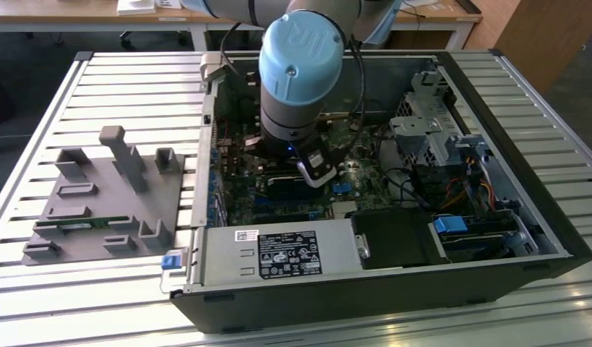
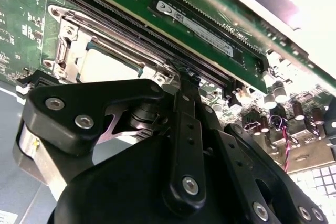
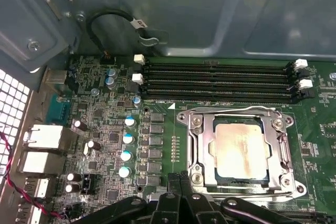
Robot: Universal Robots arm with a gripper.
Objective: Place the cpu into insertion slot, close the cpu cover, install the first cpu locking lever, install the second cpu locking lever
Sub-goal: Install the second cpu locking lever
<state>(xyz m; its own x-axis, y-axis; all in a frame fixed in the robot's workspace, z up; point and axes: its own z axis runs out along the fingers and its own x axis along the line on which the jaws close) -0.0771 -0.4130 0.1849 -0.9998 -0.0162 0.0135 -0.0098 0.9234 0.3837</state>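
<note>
The claw (image 2: 181, 80) hangs low inside an open computer case (image 1: 488, 238), its black fingers drawn together to a narrow tip with nothing between them. In the second wrist view that tip sits just at the edge of the insertion slot (image 2: 100, 51), close to the long black memory slots (image 2: 157, 35) that run beside it; whether it touches the board I cannot tell. In the first wrist view the black fingertips (image 3: 176, 184) show near the socket's silver rim. The cpu (image 3: 240, 149) lies flat in the insertion slot (image 3: 286, 182), its dull grey metal top facing up. The cpu cover (image 3: 202, 153) — a thin silver frame with a square window — lies down around the chip, framing it on all sides. Beside the socket stand four long memory slots (image 3: 218, 82) with white clips at their ends, and a row of small round capacitors (image 3: 127, 145) on the green motherboard (image 3: 105, 129). In the exterior view the arm (image 1: 298, 72), with a pale blue joint, reaches straight down into the case, which lies on its side on a slatted metal bench (image 1: 131, 94). On the exterior view's left, right beside the case, a grey fixture (image 1: 108, 199) with upright posts rests on the bench.
</note>
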